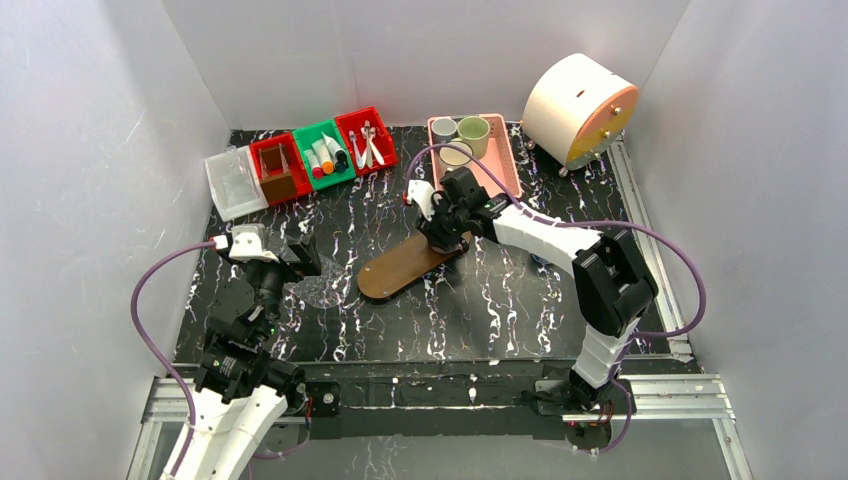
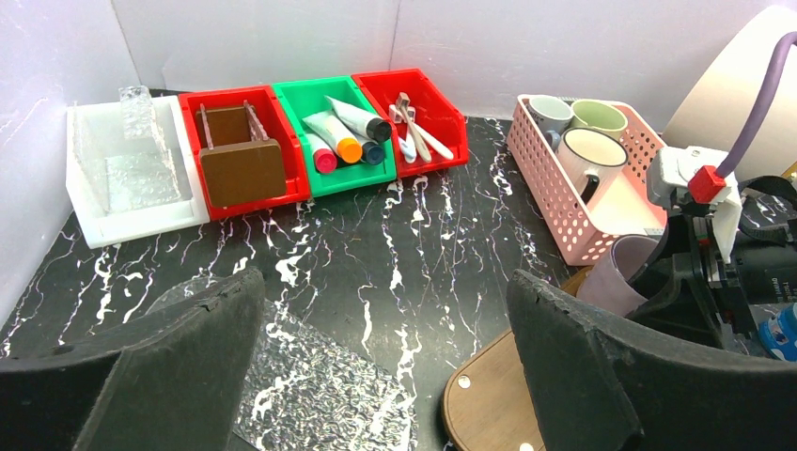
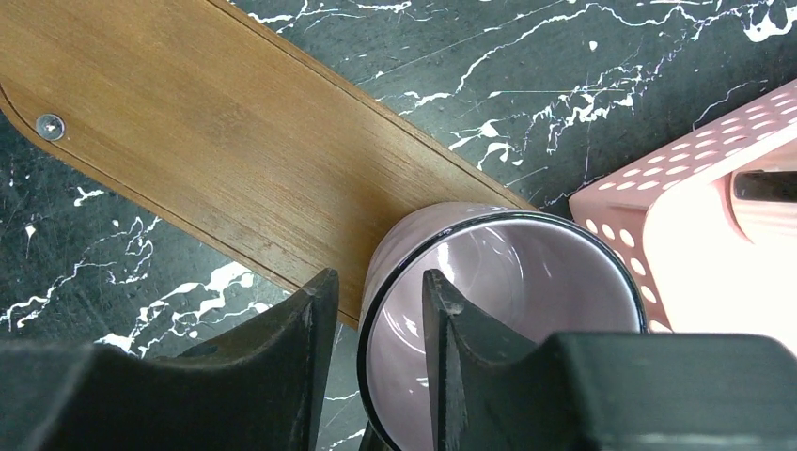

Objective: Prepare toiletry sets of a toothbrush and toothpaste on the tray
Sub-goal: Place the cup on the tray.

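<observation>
The right gripper (image 3: 376, 291) has let go of the rim of a mauve mug (image 3: 512, 282) at the far end of the tray (image 3: 216, 132) (just beside the pink basket (image 3: 714, 216)). This looks like the placing step: the next move is to draw the gripper away from the mug. The left gripper (image 2: 381, 301) hangs spread.

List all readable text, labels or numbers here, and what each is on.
No text is legible.
White print on the right arm's black housing: too blurred to read.
The tubes and mugs show no print.
</observation>
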